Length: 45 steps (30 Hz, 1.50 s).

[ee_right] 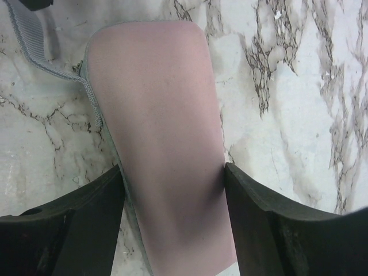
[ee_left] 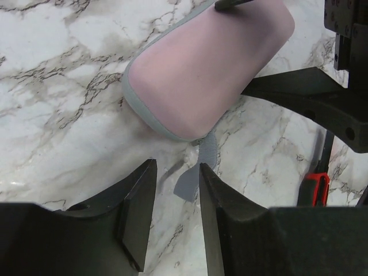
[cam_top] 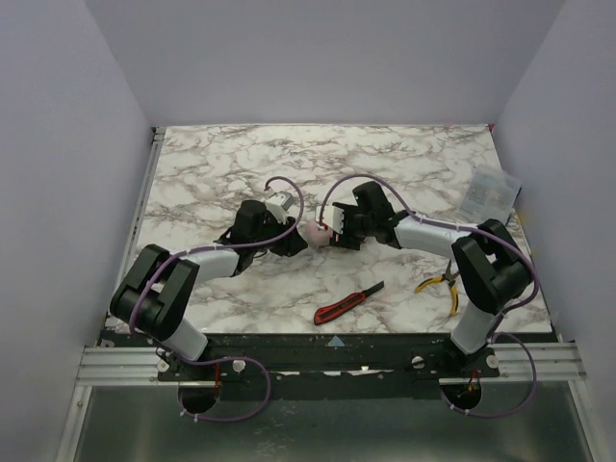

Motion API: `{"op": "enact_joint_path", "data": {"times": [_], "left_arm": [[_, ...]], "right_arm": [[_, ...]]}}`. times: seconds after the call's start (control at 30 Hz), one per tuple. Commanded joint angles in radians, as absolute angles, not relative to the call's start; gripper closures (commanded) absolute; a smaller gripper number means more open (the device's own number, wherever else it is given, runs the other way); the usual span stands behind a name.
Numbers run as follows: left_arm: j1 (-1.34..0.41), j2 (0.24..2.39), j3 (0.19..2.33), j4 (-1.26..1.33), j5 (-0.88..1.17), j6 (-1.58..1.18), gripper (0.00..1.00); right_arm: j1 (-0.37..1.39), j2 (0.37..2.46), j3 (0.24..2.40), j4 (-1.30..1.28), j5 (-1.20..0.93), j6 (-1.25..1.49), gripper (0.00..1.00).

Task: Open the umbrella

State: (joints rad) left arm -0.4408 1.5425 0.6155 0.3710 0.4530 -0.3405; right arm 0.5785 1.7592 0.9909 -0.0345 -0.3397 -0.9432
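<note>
The umbrella [cam_top: 314, 234] is seen folded, lying mid-worktop [cam_top: 404, 164]. Its pink body is clasped by the right pincer [ee_right: 172, 172]; the left pincer [ee_left: 177, 172] is parted around the grey strap [ee_left: 202, 158]. Opening is judged not yet begun.

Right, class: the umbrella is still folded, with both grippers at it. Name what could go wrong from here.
1. The left gripper is open around only the thin grey strap, which lies near one finger; closing may miss it or let it slip.
2. The right gripper clamps the umbrella on smooth fabric, so a pull might slide it free.
3. The utility knife lies close by; the opening umbrella could sweep it.
</note>
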Motion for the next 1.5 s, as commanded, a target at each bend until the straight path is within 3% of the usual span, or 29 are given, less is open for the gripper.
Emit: {"op": "enact_joint_path", "data": {"times": [0.0,0.33,0.57,0.87,1.47], "left_arm": [[-0.461,1.574,0.606,0.5,0.425,-0.314,0.64],[-0.51,1.644,0.507,0.686,0.443,-0.299,0.63],[-0.553,1.701,0.504,0.788,0.417,-0.256,0.58],[-0.607,1.782,0.537,0.875,0.346,-0.267,0.6],[-0.644,1.751,0.563,0.8,0.242,-0.314,0.87]], "right_arm": [[0.577,1.743,0.928,-0.1,-0.285,-0.85,0.34],[0.578,1.719,0.865,-0.101,-0.25,-0.817,0.37],[0.578,1.719,0.867,-0.108,-0.261,-0.771,0.39],[0.578,1.712,0.861,-0.131,-0.279,-0.752,0.39],[0.578,1.71,0.842,-0.16,-0.311,-0.727,0.44]]}}
